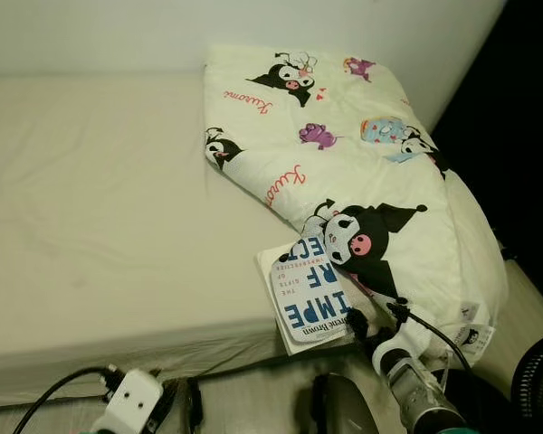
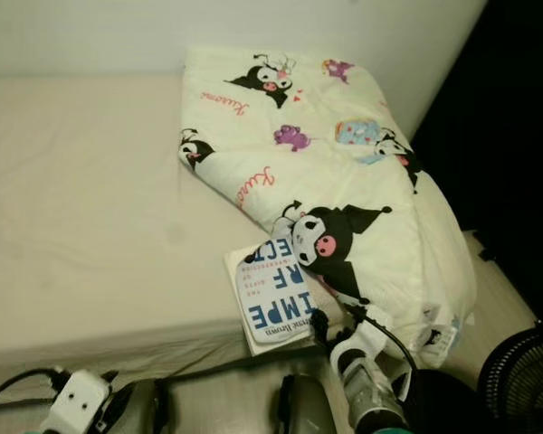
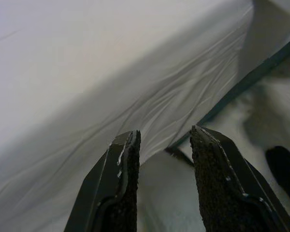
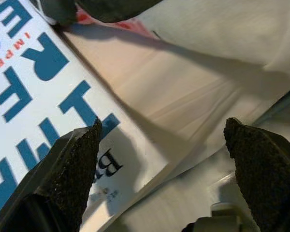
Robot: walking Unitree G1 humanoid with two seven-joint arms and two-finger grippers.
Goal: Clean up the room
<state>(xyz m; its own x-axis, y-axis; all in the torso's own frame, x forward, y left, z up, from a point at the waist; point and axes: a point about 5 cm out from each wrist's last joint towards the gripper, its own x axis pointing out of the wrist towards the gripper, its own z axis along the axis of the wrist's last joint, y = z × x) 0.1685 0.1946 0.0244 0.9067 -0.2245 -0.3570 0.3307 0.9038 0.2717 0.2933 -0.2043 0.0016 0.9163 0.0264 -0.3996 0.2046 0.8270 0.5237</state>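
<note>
Now right gripper (image 4: 159, 159) spread wide at book (image 1: 309, 291) on bed (image 1: 100, 235) edge; left gripper (image 3: 164, 164) slightly apart, low beside mattress.

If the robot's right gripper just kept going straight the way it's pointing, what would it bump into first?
Most likely the book at the bed's edge. The right gripper is open, one finger already over the book's corner, the folded cartoon blanket beyond. Exact depth is unclear.
</note>
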